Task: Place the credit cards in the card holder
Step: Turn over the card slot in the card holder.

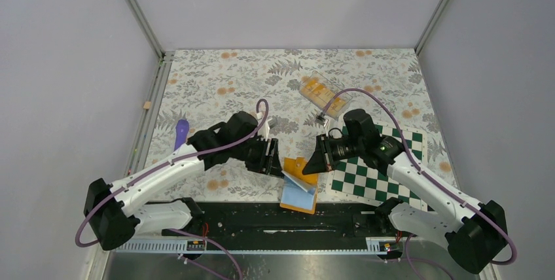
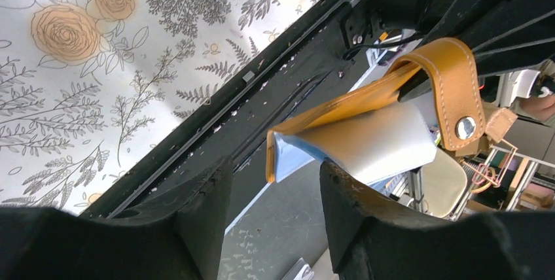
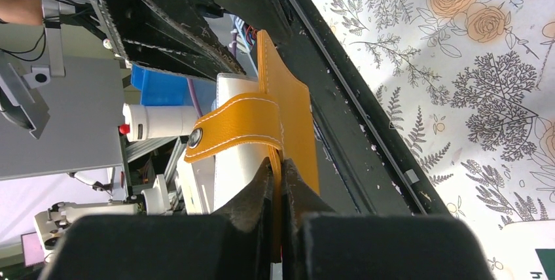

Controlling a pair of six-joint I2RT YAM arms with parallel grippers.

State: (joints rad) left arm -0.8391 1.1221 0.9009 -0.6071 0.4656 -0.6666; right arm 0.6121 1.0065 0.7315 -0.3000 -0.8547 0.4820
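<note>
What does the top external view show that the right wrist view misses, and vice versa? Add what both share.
Top external only: the credit cards in the clear box, a purple object. Right wrist only: the stud on the strap, the jaws pinching the cover. Both: the card holder held by the right gripper, the floral cloth.

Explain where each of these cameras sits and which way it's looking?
Top external: fixed above and behind, looking down on the floral table; left arm and right arm show whole.
Left wrist: on the left arm, looking past the open left gripper at the card holder.
Right wrist: on the right arm, looking along the right gripper, shut on the card holder.
Shared: both wrist views show the card holder's strap and stud.
</note>
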